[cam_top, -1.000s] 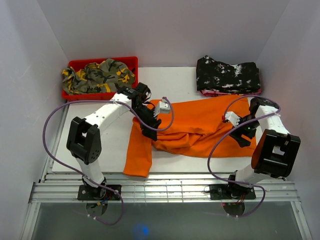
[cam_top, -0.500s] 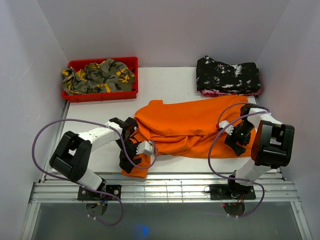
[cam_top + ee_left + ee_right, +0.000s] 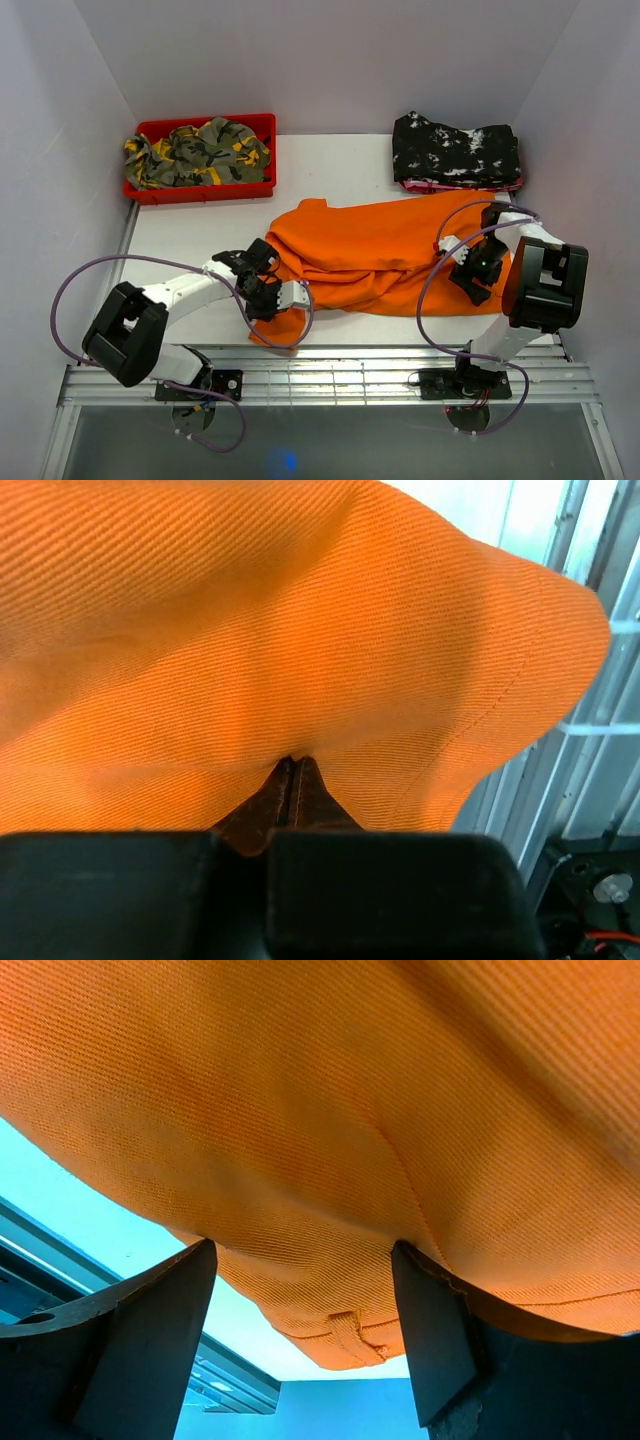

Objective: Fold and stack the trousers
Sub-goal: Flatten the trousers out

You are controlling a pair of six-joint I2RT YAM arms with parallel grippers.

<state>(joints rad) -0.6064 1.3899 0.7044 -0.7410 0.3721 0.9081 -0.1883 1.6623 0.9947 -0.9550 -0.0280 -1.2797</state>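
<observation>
The plain bright orange soft-fabric trousers lie crumpled on the white table, stretched between the two arms. The cloth is bunched into long folds and shows no pattern. One rounded end hangs down at the near edge of the table, by the slatted metal rail.

The left pincer sits on that near end and is clenched on the trousers. In its wrist view the two black fingers meet with a pinch of orange cloth between their tips. The fabric rises from the pincer in a smooth bulge with a fine twill weave, and a stitched hem curves along its right edge.

The right pincer is at the opposite end of the trousers, with its fingers spread wide and released. A heavy fold of orange cloth sags between them. A small stitched loop shows just beyond and between the fingertips.

Far beyond the left pincer is a red plastic bin holding a green-yellow camouflage garment. Beyond the right pincer is a black white-speckled garment, close to the far edge of the trousers.
</observation>
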